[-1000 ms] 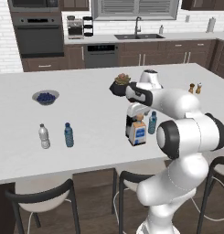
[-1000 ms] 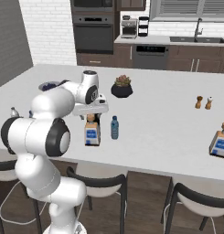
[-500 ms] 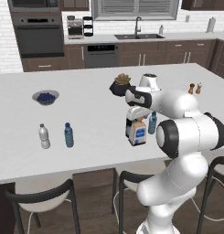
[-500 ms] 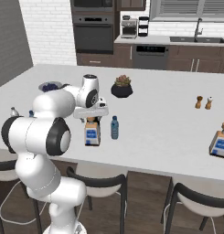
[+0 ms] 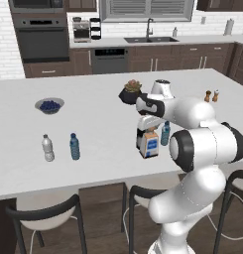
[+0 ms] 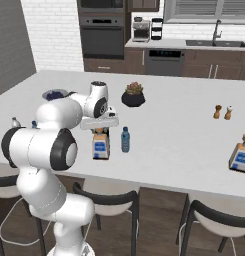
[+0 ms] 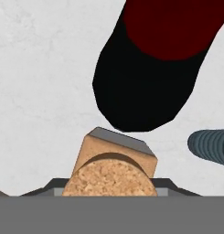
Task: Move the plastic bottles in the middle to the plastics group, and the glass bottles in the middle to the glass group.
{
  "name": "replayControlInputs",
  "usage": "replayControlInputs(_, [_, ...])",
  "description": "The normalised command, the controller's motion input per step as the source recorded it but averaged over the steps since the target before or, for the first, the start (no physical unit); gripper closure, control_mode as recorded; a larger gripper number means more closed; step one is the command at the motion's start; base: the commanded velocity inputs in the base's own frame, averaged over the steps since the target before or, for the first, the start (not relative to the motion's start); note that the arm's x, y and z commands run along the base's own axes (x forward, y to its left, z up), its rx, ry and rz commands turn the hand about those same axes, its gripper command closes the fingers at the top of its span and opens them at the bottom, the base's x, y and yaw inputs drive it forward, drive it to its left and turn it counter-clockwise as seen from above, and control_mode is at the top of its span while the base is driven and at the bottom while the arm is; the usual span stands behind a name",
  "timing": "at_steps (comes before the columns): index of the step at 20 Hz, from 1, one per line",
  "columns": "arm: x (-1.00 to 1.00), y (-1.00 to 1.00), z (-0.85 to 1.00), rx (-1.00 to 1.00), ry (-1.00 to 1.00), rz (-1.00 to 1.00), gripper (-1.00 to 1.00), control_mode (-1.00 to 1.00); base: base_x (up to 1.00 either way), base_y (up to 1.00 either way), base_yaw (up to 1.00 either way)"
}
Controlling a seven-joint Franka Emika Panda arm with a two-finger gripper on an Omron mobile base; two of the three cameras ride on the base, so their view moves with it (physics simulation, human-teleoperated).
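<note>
Gripper sitting right over the squarish bottle, grip unconfirmed.

Left base view: gripper (image 5: 149,124) is hovering at the tan neck of the squarish bottle (image 5: 149,143) on the white island (image 5: 93,134); blue water bottle (image 5: 165,133) is standing just beside it, plastics group (image 5: 60,147) well apart to the left.
Right base view: gripper (image 6: 100,128) is sitting atop the squarish bottle (image 6: 100,146); can't tell if fingers are clamping.
Hand view: cork top (image 7: 109,178) is showing at the bottom, the dark wine bottle (image 7: 152,64) looming just behind.
</note>
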Motion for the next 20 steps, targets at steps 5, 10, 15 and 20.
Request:
replayControlInputs(5, [0.0,0.0,0.0,0.0,0.0,0.0,1.0,-1.0,0.0,0.0,0.0])
replayControlInputs(10, [-0.39,0.0,0.03,0.0,0.0,0.0,1.0,-1.0,0.0,0.0,0.0])
replayControlInputs(15, [-0.88,-0.05,0.21,0.0,0.0,0.0,1.0,-1.0,0.0,0.0,0.0])
replayControlInputs(20, [-0.78,-0.15,0.24,0.0,-0.01,0.0,1.0,-1.0,0.0,0.0,0.0])
